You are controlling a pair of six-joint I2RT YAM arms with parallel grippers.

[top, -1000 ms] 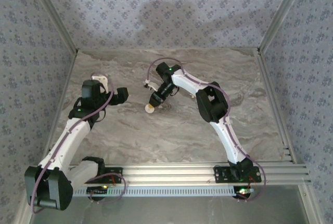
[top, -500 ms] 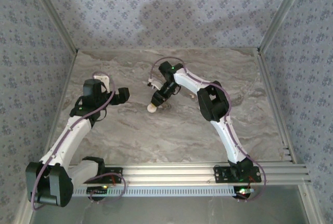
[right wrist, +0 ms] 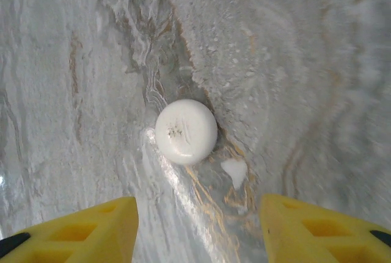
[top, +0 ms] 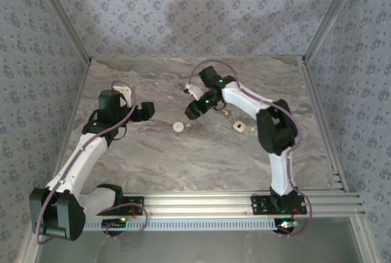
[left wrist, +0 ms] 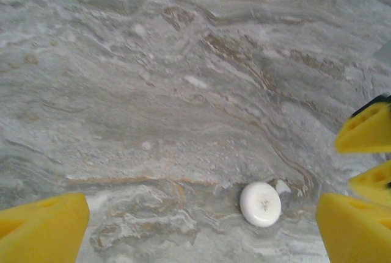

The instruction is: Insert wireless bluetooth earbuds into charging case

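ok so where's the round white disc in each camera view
top external: the round white disc lies on the table left of centre, between the two arms.
left wrist: the disc is at lower right, near the bottom edge.
right wrist: the disc is near the centre.
shared landmark: the tiny white patch just beside it.

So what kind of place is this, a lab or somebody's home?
Probably a robot test booth, not a home: a left arm and right arm bolted to an aluminium rail, a marble-look tabletop, patterned backdrop walls closing it in.
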